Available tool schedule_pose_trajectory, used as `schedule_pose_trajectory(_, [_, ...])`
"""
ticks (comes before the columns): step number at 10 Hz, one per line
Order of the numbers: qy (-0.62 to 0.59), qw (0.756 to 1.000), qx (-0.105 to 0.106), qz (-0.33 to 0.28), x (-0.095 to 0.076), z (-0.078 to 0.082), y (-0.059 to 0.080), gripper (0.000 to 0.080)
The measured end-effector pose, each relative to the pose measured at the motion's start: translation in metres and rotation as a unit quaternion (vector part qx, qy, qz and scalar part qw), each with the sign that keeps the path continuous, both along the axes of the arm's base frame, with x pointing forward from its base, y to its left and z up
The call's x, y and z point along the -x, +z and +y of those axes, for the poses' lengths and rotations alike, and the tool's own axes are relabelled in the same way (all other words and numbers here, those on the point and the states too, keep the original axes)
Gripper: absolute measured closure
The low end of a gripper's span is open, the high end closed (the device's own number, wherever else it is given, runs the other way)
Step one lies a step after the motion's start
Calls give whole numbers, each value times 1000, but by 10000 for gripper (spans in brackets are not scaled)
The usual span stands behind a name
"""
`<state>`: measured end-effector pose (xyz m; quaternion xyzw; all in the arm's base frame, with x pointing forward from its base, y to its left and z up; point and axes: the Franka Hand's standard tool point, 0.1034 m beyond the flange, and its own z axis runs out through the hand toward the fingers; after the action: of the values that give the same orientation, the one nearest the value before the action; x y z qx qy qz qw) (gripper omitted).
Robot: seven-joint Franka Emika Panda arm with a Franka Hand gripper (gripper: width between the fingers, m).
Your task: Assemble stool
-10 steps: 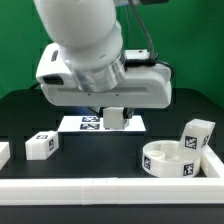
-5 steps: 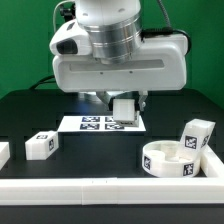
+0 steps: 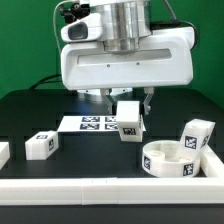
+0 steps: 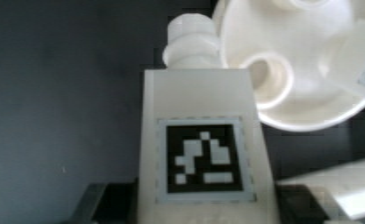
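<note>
Leg (image 3: 129, 124), clamped in pincer (image 3: 128, 110), aloft; seat (image 3: 170, 160) at its four o'clock in exterior view. Hazard: screw tip (image 4: 191, 42) misses hole (image 4: 268, 72) in seat. Cause: tilt or slip in grip.

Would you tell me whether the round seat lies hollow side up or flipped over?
Hollow side up: in the exterior view the seat shows a raised rim around an open cavity facing upward.

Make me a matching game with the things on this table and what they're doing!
Things:
1. gripper
2. round seat
3. marker board

Places or states:
A. lies flat, printed with tags
B. shut on a leg, holding it up
C. sits at the exterior view's right

Pairs: 1-B, 2-C, 3-A
</note>
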<state>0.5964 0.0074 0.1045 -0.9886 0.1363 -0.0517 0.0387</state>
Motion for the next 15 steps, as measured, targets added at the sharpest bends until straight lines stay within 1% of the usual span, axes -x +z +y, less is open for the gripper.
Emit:
schedule_pose_trajectory(1, [2, 999, 13, -45, -2, 3, 1, 459])
schedule_pose_trajectory(2, [2, 997, 21, -70, 0, 2, 3, 459])
schedule_pose_trajectory(3, [0, 994, 30, -105, -5, 1, 6, 459])
schedule_pose_trajectory(4, [-1, 990, 39, -137, -6, 3, 9, 459])
schedule_pose_trajectory(5, [1, 987, 43, -153, -4, 8, 10, 459])
schedule_pose_trajectory(6, [2, 981, 53, -188, -7, 7, 12, 459])
schedule_pose_trajectory(7, [4, 977, 60, -203, -6, 7, 8, 459])
schedule_pose_trajectory(8, [8, 979, 60, -197, -5, 8, 6, 459])
schedule_pose_trajectory(9, [20, 976, 66, -207, -5, 9, 8, 459])
schedule_pose_trajectory(12, [28, 974, 67, -212, 7, 17, 8, 459])
schedule_pose_trajectory(13, [28, 972, 71, -223, 5, 15, 8, 459])
schedule_pose_trajectory(14, [28, 972, 72, -221, 6, 15, 6, 459])
schedule_pose_trajectory(15, [28, 963, 81, -255, 2, 14, 11, 459])
